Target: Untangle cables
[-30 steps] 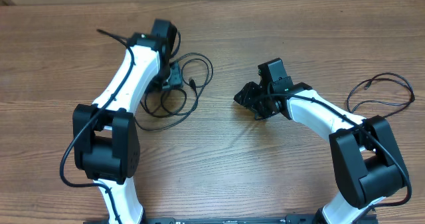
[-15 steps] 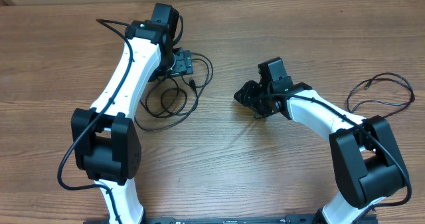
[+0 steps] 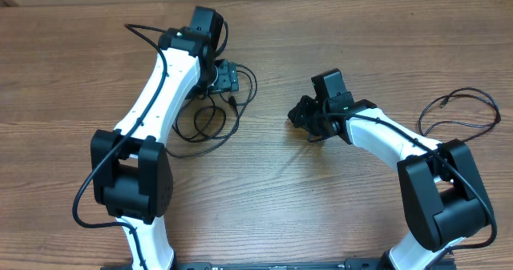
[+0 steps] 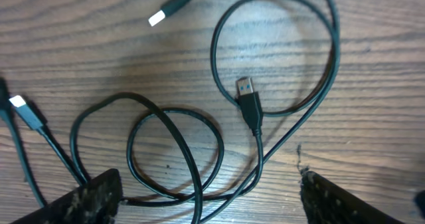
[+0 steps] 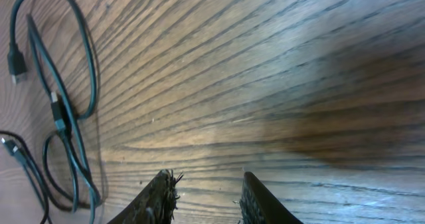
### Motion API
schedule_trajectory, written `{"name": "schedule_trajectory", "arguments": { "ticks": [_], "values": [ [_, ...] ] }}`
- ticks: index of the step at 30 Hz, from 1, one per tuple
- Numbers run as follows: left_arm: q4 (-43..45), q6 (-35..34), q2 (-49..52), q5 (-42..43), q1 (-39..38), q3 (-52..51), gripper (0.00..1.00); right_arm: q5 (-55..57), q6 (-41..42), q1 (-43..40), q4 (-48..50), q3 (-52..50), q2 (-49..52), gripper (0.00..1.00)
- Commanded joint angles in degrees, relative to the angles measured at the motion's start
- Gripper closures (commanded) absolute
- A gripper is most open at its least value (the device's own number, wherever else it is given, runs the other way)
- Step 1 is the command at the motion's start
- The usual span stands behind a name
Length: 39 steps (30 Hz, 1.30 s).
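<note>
Hovering low over the wooden table (image 3: 272,198), the left gripper (image 4: 207,183) has its two dark fingers (image 4: 93,199) spread wide at the bottom corners of its wrist view, and it holds nothing. Just beyond the fingertips, the cables (image 4: 166,117) lie on the wood as thin black overlapping loops. One plug (image 4: 249,106) sits near the middle of the frame, and two more pale-tipped plug ends show at the top and the left edge. From overhead, this tangle lies in the upper left of the frame, partly hidden under the white left arm (image 3: 160,86), which reaches up from the bottom edge. The right gripper (image 5: 207,181), near the centre of the overhead view, has only a narrow gap between its fingers (image 5: 158,201) and grips nothing (bare wood shows through the gap). Its wrist view catches the same tangle at the far left edge. The right arm (image 3: 385,138) bends back toward the lower right. A separate cable (image 3: 471,92) lies loose on the table at the right edge of the overhead frame, well apart from the tangle.
</note>
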Motion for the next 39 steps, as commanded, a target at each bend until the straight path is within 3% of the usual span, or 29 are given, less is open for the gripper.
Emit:
{"name": "schedule_trajectory", "arguments": {
  "ticks": [1,8,13,39],
  "values": [
    [1.3,-0.6,-1.3,0.7,-1.2,-2.7,0.17,2.2,1.1,0.0,0.3,-0.2,0.5,0.68],
    [4.3,-0.6,-1.3,0.6,-2.5,-6.0,0.2,2.1,1.1,0.0,0.3,-0.2,0.5,0.67],
    [7.0,-0.6,-1.3,0.5,-2.7,-7.9,0.3,2.1,1.1,0.0,0.2,-0.2,0.5,0.62],
    [12.5,-0.6,-1.3,0.4,-2.7,-9.2,0.34,2.1,1.1,0.0,0.2,-0.2,0.5,0.57]
  ]
}}
